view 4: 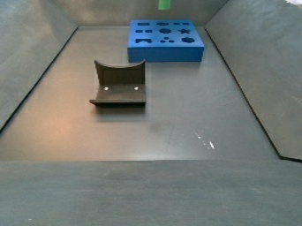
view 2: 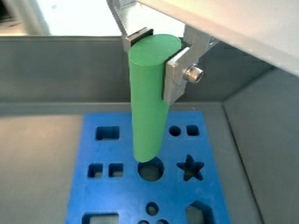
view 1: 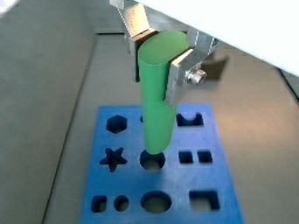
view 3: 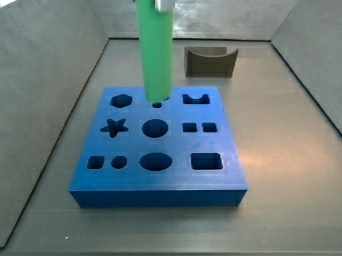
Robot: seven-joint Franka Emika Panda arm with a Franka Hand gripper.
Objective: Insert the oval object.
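Wrist views both show my gripper point(view 1: 163, 50) pinching the oval object point(view 1: 158, 96) upright above the blue block point(view 1: 117, 188), its lower tip at a round hole point(view 1: 153, 160) in the block's middle. A star-shaped hole point(view 1: 112, 158) lies beside that hole. Both side views show the dark olive holder point(view 4: 119, 85), standing well apart from the block point(view 4: 165, 42); in one I cannot see the gripper.
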